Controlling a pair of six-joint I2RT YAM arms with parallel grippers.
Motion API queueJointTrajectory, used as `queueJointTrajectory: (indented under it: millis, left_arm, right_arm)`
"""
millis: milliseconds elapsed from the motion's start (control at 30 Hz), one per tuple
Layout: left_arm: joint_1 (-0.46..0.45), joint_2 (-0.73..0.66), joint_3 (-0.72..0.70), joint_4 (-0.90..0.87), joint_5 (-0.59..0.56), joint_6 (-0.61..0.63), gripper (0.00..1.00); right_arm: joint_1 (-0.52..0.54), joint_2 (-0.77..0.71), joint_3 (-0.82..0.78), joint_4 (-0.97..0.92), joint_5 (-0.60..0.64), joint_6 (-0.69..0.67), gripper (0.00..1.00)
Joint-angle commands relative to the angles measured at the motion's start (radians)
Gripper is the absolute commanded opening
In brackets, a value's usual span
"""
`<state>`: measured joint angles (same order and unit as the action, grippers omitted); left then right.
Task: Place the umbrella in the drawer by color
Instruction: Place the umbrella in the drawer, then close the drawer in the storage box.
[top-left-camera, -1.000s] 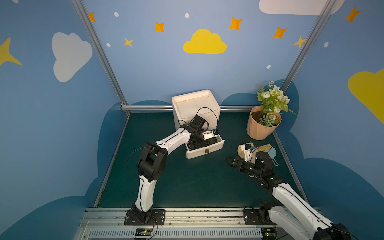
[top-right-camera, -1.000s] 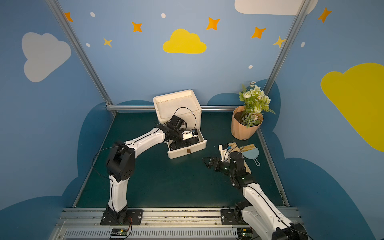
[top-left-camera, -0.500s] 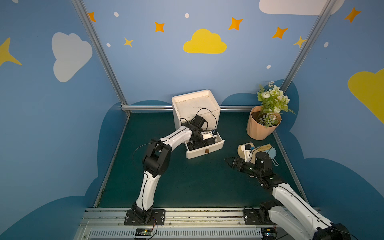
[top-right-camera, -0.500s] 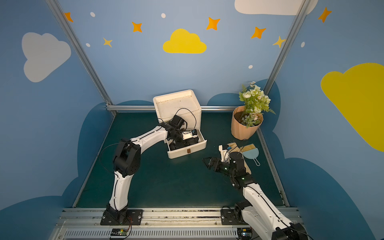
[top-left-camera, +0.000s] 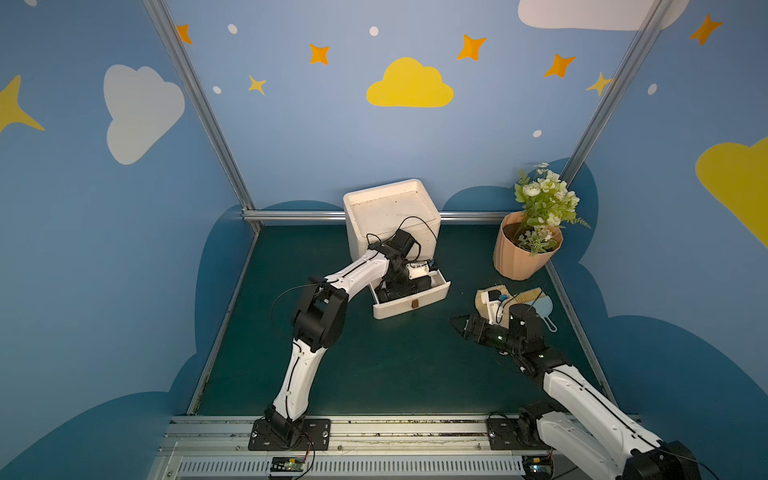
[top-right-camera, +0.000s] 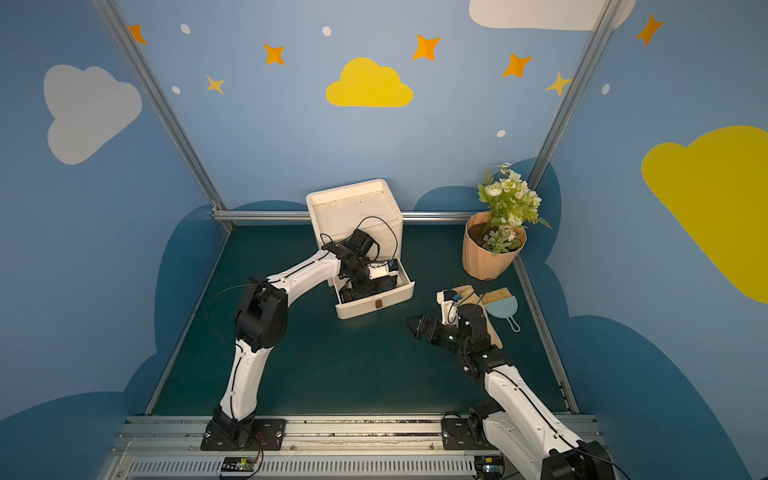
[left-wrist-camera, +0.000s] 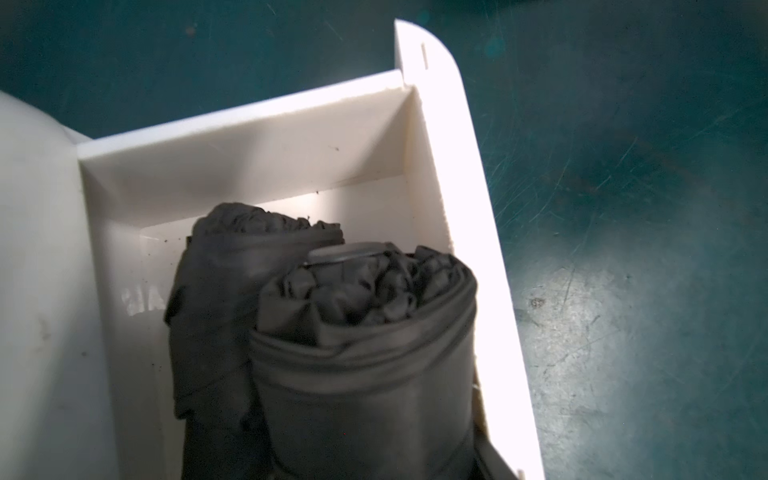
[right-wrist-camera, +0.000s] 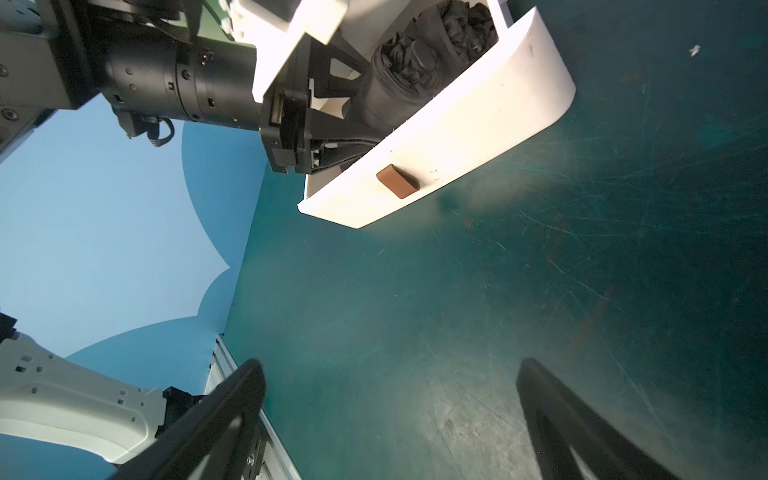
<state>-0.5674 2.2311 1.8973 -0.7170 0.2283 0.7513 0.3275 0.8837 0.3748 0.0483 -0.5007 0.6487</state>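
The white drawer (top-left-camera: 415, 305) (top-right-camera: 374, 304) is pulled out of the white cabinet (top-left-camera: 390, 212) at the back of the green table. Two folded black umbrellas lie in it side by side, one (left-wrist-camera: 257, 266) behind the other (left-wrist-camera: 365, 353). My left gripper (top-left-camera: 399, 286) (right-wrist-camera: 365, 104) reaches into the drawer with its fingers on either side of the nearer umbrella (right-wrist-camera: 399, 83). Whether they still press on it does not show. My right gripper (top-left-camera: 457, 325) (right-wrist-camera: 390, 374) hovers open and empty over the mat, right of the drawer front (right-wrist-camera: 457, 137).
A tan pot of white flowers (top-left-camera: 525, 253) stands at the back right. Beside my right wrist lie a tan dustpan (top-left-camera: 528, 296) and a pale blue brush. Blue walls close off three sides, and a metal rail (top-left-camera: 374, 432) runs along the front.
My left arm's elbow has shifted right and its lower link leans more toward the drawer, while the gripper has stayed in the drawer. The right arm has not moved.
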Motion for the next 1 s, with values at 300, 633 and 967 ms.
queueJointTrajectory:
  millis: [300,633,967]
  left_arm:
    - [0.012,-0.144,0.131,-0.057,-0.025,-0.011,0.74]
    - [0.021,-0.385,0.078,0.027,-0.104,-0.312,0.84]
    - [0.192,-0.608,-0.09,0.184,-0.322,-0.85,0.98]
  right_arm:
    - [-0.006,0.045,0.0,0.046,-0.022,0.001,0.97]
    - [0.008,0.204,0.037,0.189,-0.132,0.074,0.85]
    - [0.106,0.485,0.043,0.532,-0.053,0.229,0.57]
